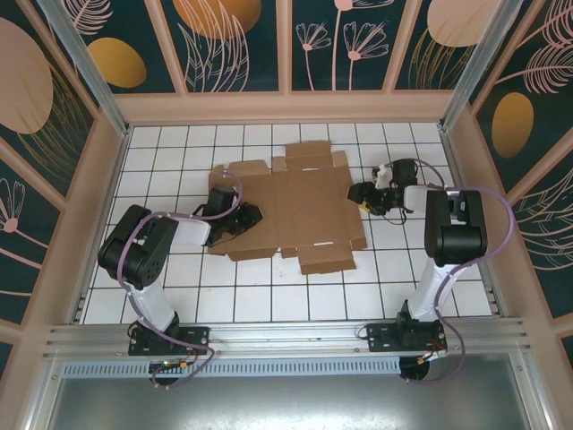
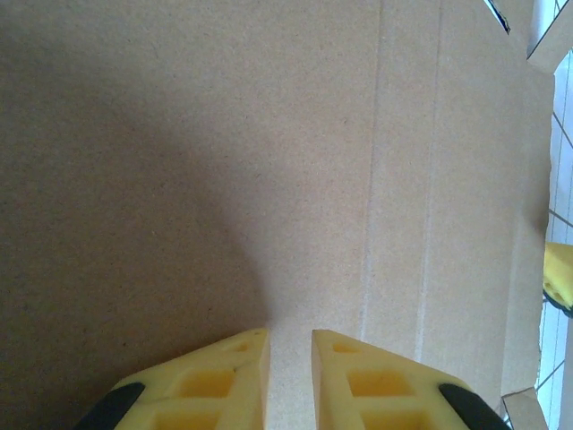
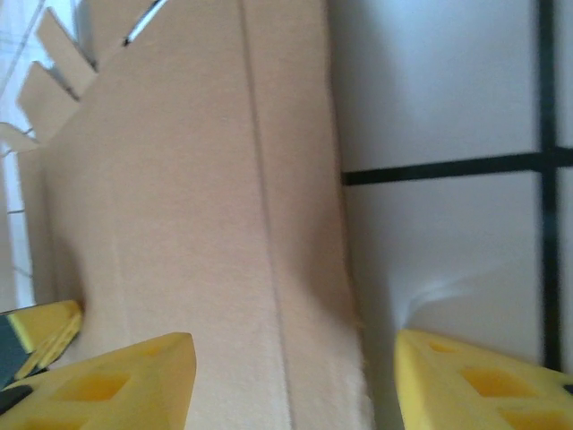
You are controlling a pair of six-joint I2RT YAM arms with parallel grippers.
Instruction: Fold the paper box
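Top view, box flat on tiled desk, left pincer over its left part, right pincer at its right edge, left wrist, left pincer narrowly apart above box, right wrist, right pincer wide apart astride box edge

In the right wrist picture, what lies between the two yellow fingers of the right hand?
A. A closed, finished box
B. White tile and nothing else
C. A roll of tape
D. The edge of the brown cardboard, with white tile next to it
D: the right hand stands open, and the paper box ends in an edge between its fingers, with the white tiled table beside it.
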